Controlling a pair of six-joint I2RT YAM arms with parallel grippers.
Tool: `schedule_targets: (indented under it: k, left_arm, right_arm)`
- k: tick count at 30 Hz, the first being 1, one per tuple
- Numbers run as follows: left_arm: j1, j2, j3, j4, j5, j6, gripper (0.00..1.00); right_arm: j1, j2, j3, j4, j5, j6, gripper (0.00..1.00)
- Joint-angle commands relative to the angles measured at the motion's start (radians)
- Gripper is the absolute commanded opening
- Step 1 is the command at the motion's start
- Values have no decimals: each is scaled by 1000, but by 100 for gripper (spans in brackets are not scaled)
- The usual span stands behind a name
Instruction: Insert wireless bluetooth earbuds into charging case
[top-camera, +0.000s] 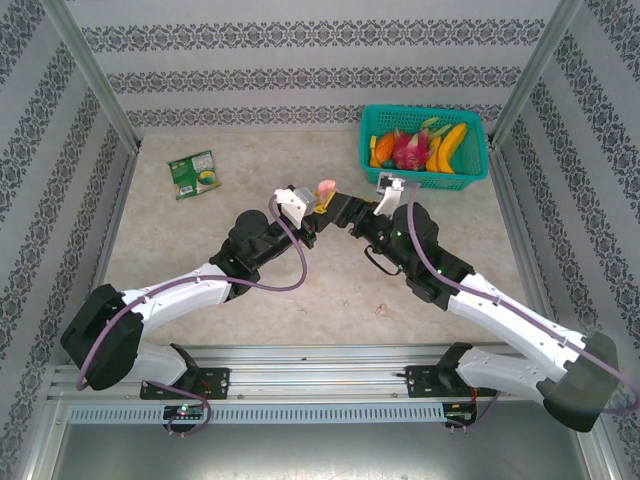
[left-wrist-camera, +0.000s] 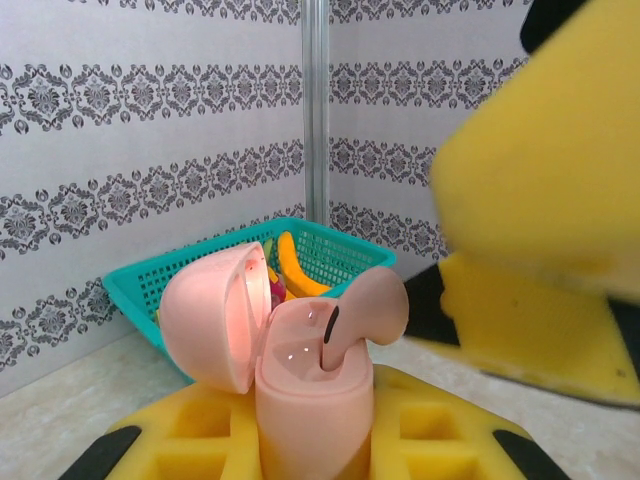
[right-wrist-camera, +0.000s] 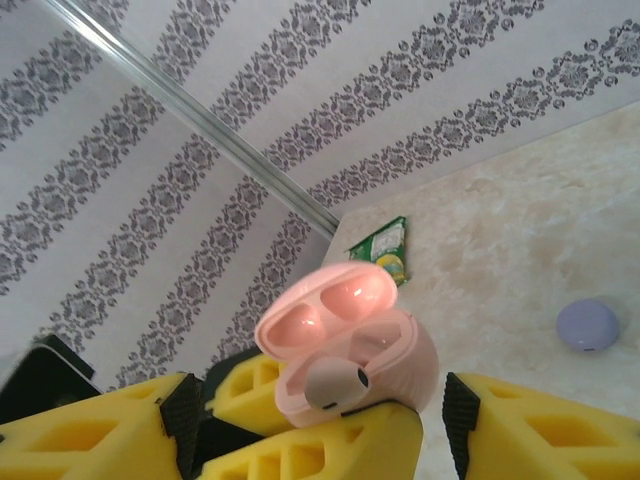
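Observation:
A pink charging case (left-wrist-camera: 310, 400) stands upright with its lid (left-wrist-camera: 210, 315) swung open, and my left gripper (left-wrist-camera: 315, 445) is shut on its body. One pale pink earbud (left-wrist-camera: 365, 310) sits with its stem down in a slot and its head sticking out above the rim. From the right wrist, the same earbud (right-wrist-camera: 335, 385) shows in the near slot of the case (right-wrist-camera: 390, 365), and the other slot looks bare. My right gripper (right-wrist-camera: 318, 425) is open just in front of the case, its fingers (right-wrist-camera: 540, 430) apart from the earbud. From above, the left gripper (top-camera: 322, 203) and right gripper (top-camera: 358, 212) meet mid-table.
A teal basket (top-camera: 468, 165) of toy fruit stands at the back right. A green packet (top-camera: 193, 173) lies at the back left. A lilac round disc (right-wrist-camera: 587, 325) rests on the table. A tiny pale bit (top-camera: 385, 310) lies nearer the right arm.

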Motion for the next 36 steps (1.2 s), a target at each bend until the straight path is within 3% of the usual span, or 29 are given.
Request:
schedule_targets:
  k: [1, 6, 13, 19, 36]
  left_arm:
    - [-14, -10, 0, 69, 28, -14, 0]
    - [-14, -17, -22, 58, 42, 1, 0]
    - [-11, -55, -67, -3, 133, 43, 0]
    - [4, -89, -128, -18, 213, 51, 0]
    - [34, -44, -134, -41, 275, 31, 0]
  right_arm:
    - [-19, -42, 30, -22, -27, 15, 70]
    - [-42, -66, 81, -126, -60, 19, 70]
    - [-91, -53, 210, -480, -135, 21, 67]
    - [-125, -46, 224, -591, -247, 23, 66]
    - [-44, 68, 239, -581, -276, 70, 64]
